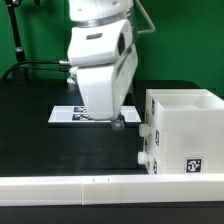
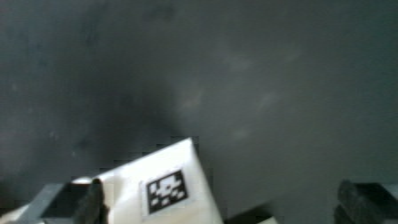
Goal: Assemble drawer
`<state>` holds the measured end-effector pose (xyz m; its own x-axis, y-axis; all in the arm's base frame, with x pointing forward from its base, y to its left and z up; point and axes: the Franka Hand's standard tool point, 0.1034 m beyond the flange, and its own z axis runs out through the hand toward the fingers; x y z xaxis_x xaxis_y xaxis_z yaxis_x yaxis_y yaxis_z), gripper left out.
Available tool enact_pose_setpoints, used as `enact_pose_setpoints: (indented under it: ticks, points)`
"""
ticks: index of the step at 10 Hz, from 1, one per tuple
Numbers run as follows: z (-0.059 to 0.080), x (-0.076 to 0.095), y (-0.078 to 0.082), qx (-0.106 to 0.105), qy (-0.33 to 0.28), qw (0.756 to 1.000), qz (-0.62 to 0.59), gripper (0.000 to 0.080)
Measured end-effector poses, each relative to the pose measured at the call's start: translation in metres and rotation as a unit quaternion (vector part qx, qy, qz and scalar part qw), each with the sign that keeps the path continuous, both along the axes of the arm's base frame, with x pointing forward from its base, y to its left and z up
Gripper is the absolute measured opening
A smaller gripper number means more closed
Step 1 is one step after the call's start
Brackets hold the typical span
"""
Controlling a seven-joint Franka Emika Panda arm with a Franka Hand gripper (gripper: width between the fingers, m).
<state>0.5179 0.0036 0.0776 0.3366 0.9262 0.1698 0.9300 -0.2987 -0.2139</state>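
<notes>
The white drawer casing (image 1: pixel 185 130) stands at the exterior view's right, with a black-and-white tag (image 1: pixel 192 166) on its near face. Two round knobs (image 1: pixel 145 131) stick out of the side that faces the arm. My gripper (image 1: pixel 117 123) hangs low over the table just beside that side, in front of the marker board (image 1: pixel 68 114). In the wrist view the gripper (image 2: pixel 222 205) is open and empty, its fingers (image 2: pixel 79 198) far apart. A white corner with one square tag (image 2: pixel 167 188) lies between them; I cannot tell which part it is.
A long low white border wall (image 1: pixel 90 187) runs along the table's near edge. The black tabletop (image 1: pixel 40 150) stretches to the exterior view's left. A green backdrop and a dark cable stand behind the arm.
</notes>
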Motion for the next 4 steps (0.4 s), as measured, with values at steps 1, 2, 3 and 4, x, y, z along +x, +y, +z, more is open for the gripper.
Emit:
enact_pose_setpoints:
  ticks: [1,2,3,4]
  points:
    - [0.0012,-0.0137,-0.0047,-0.004,0.003,1.000,-0.006,0.0648]
    - [0.0002,-0.0132,-0.0043,-0.004,0.004,1.000,-0.004,0.0648]
    - [-0.0009,-0.0121,-0.0042,-0.003,0.004,1.000,-0.005,0.0648]
    - [-0.0013,-0.0127,-0.0044,-0.003,0.005,1.000,-0.005,0.0648]
